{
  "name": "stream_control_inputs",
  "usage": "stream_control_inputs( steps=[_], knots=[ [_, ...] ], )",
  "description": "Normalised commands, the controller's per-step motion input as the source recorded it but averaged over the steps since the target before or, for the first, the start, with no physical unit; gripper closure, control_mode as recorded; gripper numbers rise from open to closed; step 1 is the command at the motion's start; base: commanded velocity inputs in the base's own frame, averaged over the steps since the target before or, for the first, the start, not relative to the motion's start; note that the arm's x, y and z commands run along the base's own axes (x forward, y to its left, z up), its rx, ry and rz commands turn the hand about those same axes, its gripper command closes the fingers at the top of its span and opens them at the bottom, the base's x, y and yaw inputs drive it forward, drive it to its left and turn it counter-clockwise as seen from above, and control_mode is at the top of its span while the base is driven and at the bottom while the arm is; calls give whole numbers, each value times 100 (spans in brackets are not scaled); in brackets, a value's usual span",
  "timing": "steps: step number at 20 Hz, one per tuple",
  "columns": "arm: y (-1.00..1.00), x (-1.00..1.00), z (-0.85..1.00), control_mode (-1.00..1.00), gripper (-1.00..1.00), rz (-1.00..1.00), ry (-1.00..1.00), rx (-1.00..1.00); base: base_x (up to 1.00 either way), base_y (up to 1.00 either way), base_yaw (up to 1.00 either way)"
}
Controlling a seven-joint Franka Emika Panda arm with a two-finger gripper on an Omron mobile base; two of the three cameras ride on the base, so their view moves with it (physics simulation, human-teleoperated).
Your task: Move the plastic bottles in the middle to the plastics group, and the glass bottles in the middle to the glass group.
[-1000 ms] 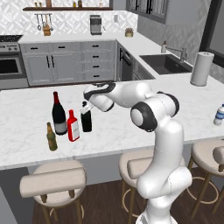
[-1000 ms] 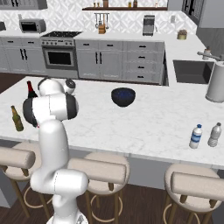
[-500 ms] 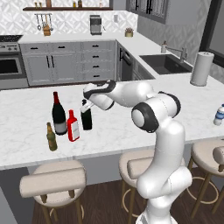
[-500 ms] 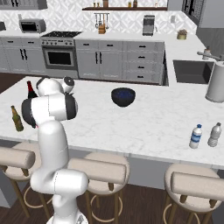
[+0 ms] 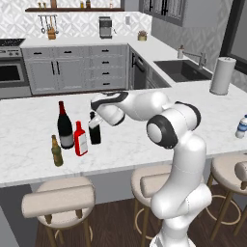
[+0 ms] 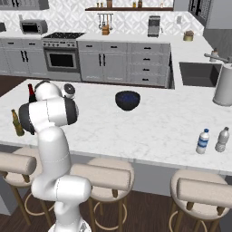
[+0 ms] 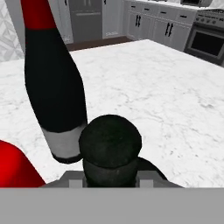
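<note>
A: Where is the claw [image 5: 95, 119] right now?

B: In the left base view it sits at the top of the short black bottle [image 5: 94, 130], out at the end of the white arm [image 5: 144, 106] reaching toward nine o'clock. The hand view looks straight down on that bottle's round black cap [image 7: 110, 142], and the jaws are drawn in narrow on either side of the neck, so it reads as a grip on the short black bottle.

A: Is the bottle on the tabletop [image 5: 144, 140]?

B: Its base is near or on the marble; I cannot tell whether it touches.

A: What stands around it?

B: The flat red bottle [image 5: 80, 139] with the white label is just beside it at about eight o'clock. The tall wine bottle [image 5: 64, 127] with the red foil neck is at nine o'clock of the black one, close by. The small olive-brown beer bottle [image 5: 56, 151] stands farther out, at about eight o'clock, near the front edge.

A: And the plastics?

B: In the right base view two clear bottles stand together at about four o'clock of the tabletop: one with a blue label [image 6: 203, 142], and a plain one [image 6: 221, 139] just beside it at three o'clock. They are well apart from the glass bottles.

A: Anything in the middle?

B: A dark blue bowl [image 6: 127, 100], upright on the marble, with a paper towel roll [image 6: 223, 85] at its three o'clock by the sink [image 6: 197, 74].
</note>
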Motion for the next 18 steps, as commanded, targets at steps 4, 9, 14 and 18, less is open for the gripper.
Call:
stream_control_inputs(
  steps=[4,9,14,18],
  knots=[
    [-2,0,0,-100,100,0,0,0,0,0,0],
    [0,0,0,-100,-100,0,0,0,0,0,0],
    [0,0,0,-100,-100,0,0,0,0,0,0],
    [0,0,0,-100,-100,0,0,0,0,0,0]
  ],
)
